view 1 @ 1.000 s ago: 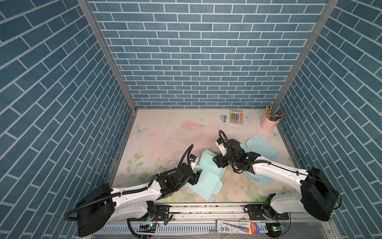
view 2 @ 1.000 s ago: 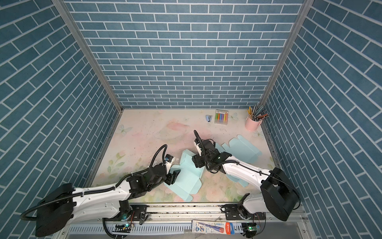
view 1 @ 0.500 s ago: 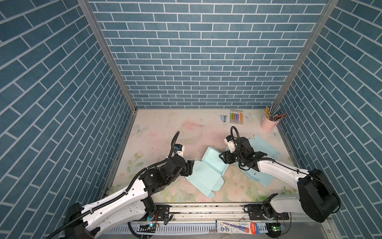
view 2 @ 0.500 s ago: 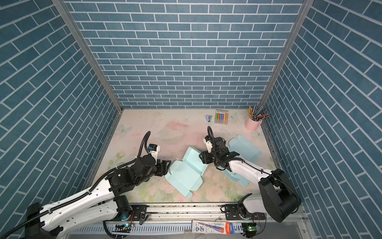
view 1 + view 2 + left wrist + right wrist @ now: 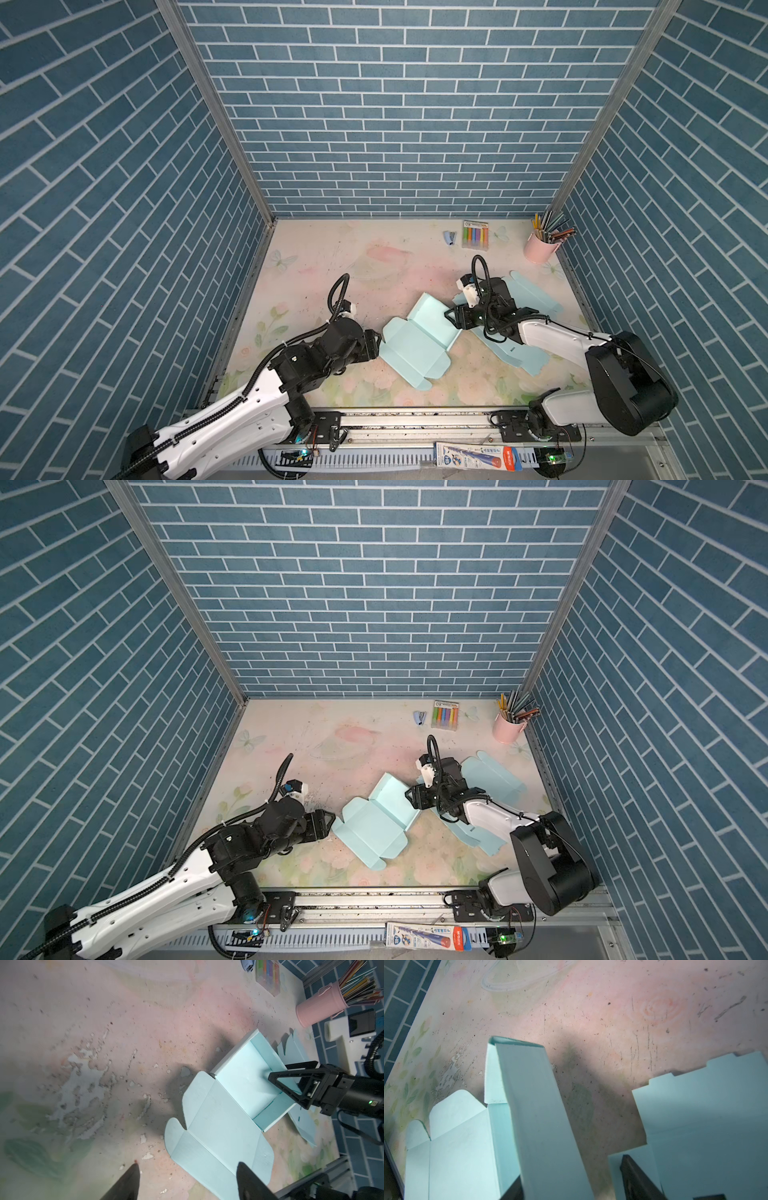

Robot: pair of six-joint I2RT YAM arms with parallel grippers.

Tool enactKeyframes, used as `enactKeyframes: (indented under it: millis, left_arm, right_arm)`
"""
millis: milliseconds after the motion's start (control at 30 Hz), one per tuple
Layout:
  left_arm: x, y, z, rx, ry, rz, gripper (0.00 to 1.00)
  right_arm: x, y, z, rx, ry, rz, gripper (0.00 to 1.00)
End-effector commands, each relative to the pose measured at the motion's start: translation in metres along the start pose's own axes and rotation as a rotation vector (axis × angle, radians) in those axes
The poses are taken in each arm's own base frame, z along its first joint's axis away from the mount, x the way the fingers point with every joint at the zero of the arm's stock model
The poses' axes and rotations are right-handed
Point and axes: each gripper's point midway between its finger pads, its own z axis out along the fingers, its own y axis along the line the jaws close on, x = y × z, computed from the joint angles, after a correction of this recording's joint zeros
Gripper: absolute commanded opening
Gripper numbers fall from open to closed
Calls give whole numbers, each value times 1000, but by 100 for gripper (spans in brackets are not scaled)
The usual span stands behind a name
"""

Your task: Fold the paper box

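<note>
The light-blue paper box (image 5: pixel 419 336) (image 5: pixel 376 816) lies half-formed in the middle of the table, with raised walls at its far end and flat flaps toward the front. My left gripper (image 5: pixel 376 338) (image 5: pixel 187 1168) is open at the box's left edge, one fingertip over a flap and the other over bare table. My right gripper (image 5: pixel 451 318) (image 5: pixel 571 1167) is open and straddles the box's upright right wall (image 5: pixel 537 1109), one finger inside the box and one outside. A gap shows between the wall and the outer finger.
A second flat blue box blank (image 5: pixel 536 299) lies under my right arm. At the back right stand a pink cup of pencils (image 5: pixel 540 249), a marker pack (image 5: pixel 475 235) and a small blue stapler (image 5: pixel 449 237). Brick walls close in three sides.
My left gripper has drawn back left off the box to its edge. My right gripper has shifted right along the box, now straddling its right wall.
</note>
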Motion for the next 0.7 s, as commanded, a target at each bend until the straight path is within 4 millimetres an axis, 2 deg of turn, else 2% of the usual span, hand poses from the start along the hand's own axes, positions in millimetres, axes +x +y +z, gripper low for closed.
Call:
enactKeyframes:
  millis: [0, 167, 233, 467, 533, 667]
  left_arm:
    - [8, -20, 8, 108, 6, -124, 80]
    - [31, -3, 22, 76, 41, -229, 81]
    - [39, -2, 28, 111, 49, -275, 80]
    - [42, -26, 47, 217, 58, -314, 79]
    - [40, -34, 51, 259, 46, -332, 75]
    - [37, -43, 58, 270, 39, -334, 58]
  right_arm:
    - [6, 1, 2, -37, 1, -30, 62]
    - [10, 0, 1, -45, -5, -32, 62]
    - [11, -1, 1, -49, -3, -32, 62]
    - [12, 2, 1, -74, -8, -41, 61]
    - [13, 3, 2, -78, -1, -41, 61]
    - [12, 3, 0, -80, -10, -44, 61]
